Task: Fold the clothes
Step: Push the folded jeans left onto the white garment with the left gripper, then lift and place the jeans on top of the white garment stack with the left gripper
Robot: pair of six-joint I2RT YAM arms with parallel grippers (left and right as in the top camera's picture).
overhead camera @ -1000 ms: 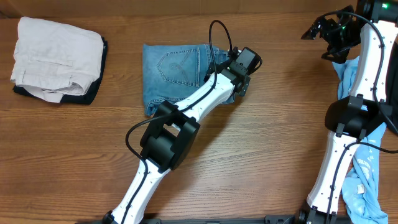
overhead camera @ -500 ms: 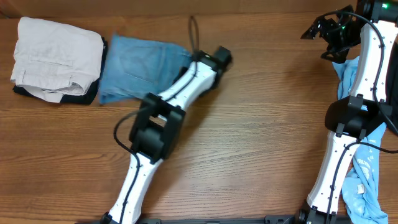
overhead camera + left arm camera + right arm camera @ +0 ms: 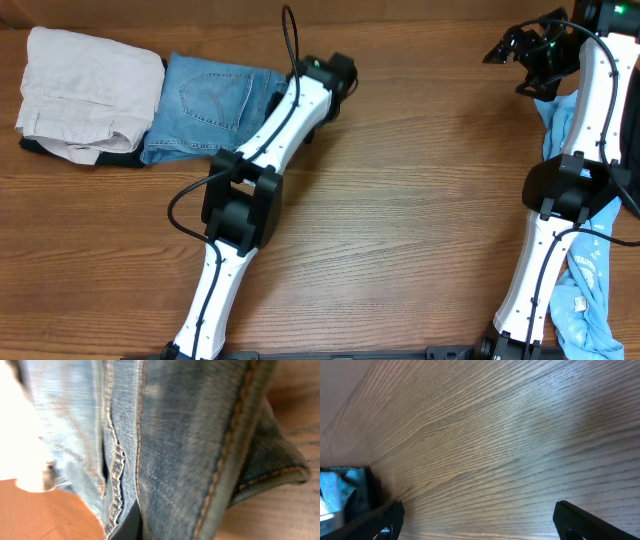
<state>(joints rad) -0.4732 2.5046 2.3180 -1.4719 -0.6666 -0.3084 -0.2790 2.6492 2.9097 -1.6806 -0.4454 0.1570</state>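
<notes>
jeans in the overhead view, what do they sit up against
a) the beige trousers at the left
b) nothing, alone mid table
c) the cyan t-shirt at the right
a: the folded jeans lie with their left edge against the beige trousers, far from the cyan T-shirt.

Folded jeans (image 3: 205, 105) lie upper left on the bench (image 3: 400, 200), touching the beige trousers (image 3: 85, 85); the left arm (image 3: 285, 110) reaches over their right edge.

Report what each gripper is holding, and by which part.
Left gripper sits at the right edge of the folded jeans, holding them by that edge. Right gripper is open over bare table, holding nothing.
</notes>
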